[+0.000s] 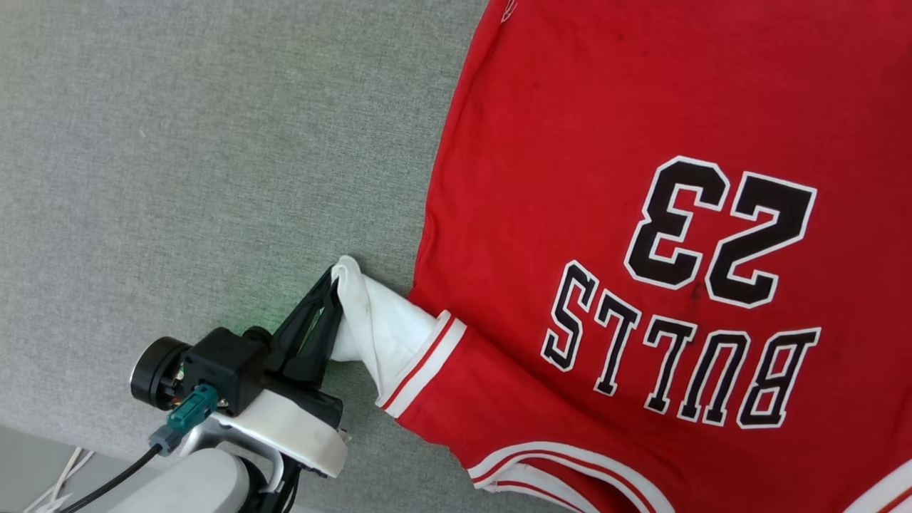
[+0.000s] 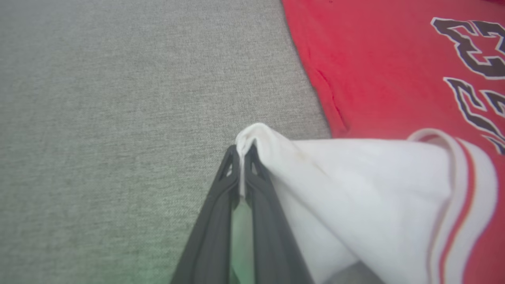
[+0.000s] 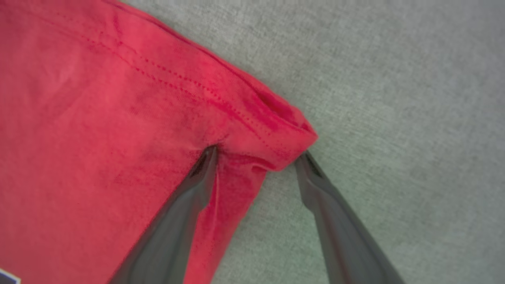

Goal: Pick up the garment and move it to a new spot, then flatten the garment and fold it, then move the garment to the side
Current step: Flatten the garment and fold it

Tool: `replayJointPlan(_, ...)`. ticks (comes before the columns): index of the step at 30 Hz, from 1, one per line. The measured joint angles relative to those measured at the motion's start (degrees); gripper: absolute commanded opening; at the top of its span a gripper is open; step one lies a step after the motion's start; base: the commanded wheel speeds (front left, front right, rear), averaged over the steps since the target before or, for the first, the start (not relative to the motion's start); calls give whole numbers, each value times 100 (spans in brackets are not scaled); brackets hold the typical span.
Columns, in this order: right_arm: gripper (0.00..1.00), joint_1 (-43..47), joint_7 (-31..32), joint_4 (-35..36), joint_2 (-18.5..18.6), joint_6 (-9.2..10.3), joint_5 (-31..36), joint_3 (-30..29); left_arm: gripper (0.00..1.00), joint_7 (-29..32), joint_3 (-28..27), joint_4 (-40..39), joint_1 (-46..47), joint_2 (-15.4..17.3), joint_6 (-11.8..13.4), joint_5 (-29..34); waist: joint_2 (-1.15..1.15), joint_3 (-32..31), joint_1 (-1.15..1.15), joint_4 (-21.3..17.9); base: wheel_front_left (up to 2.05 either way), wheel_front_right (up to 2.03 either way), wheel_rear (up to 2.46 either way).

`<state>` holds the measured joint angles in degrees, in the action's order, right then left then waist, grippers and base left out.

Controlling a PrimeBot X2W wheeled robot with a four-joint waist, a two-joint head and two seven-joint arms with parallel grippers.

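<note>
open room: grey surface [image 1: 214,142] spreads left of and beyond the left claw [image 1: 335,288].
left claw: fingers closed, pinching the white sleeve tip [image 1: 353,281].
garment [image 1: 570,178]: flat, print up, stretching right from that claw.
right claw [image 3: 256,157]: spread wide, straddling the red hem corner [image 3: 292,130], grey surface to its right.

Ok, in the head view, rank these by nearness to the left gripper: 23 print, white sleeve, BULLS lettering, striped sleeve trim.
1. The white sleeve: pinched in the left gripper, just right of it.
2. The striped sleeve trim: right, between sleeve and red body.
3. The BULLS lettering: farther right, on the red body.
4. The 23 print: farthest, upper right.
</note>
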<state>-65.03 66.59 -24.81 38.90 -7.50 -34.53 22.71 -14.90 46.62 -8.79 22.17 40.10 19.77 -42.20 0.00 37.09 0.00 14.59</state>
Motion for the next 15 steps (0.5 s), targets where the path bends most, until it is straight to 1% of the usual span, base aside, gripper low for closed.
replayJointPlan(1, 100, 4, -32, 4, 14, 1, -2, 19, 0, 1, 7, -3, 18, -5, 13, 13, 0, 21, 0, 18, 0, 0, 0)
replayJointPlan(2, 24, 6, -70, 5, 31, 1, -5, 26, 0, 1, 11, -5, 29, -18, 15, 13, 0, 31, 0, 33, 0, 0, 0)
replayJointPlan(3, 0, 13, -132, 8, 46, 1, -11, 51, 0, 2, 20, -3, 34, -30, 37, 13, 0, 24, 0, 39, 0, 0, 0)
replayJointPlan(5, 0, 31, -265, -25, 29, 1, -44, 74, 0, 10, 38, 14, 41, -51, 41, 13, 0, -32, 0, 37, 0, 0, 0)
replayJointPlan(8, 0, 58, -493, -32, 11, 1, -4, 279, 0, 16, 70, 71, 32, -65, 43, 11, 0, -195, 1, 14, 0, 0, 0)
replayJointPlan(12, 0, 148, -813, 77, 130, -1, -159, 633, 0, 16, 69, 132, -118, -66, 98, -54, 0, -533, 0, -47, 0, 0, 0)
replayJointPlan(15, 0, 230, -1088, 292, 339, -1, -388, 906, 0, 16, 66, 160, -298, -14, 167, -97, 0, -845, 0, -119, 0, 0, 0)
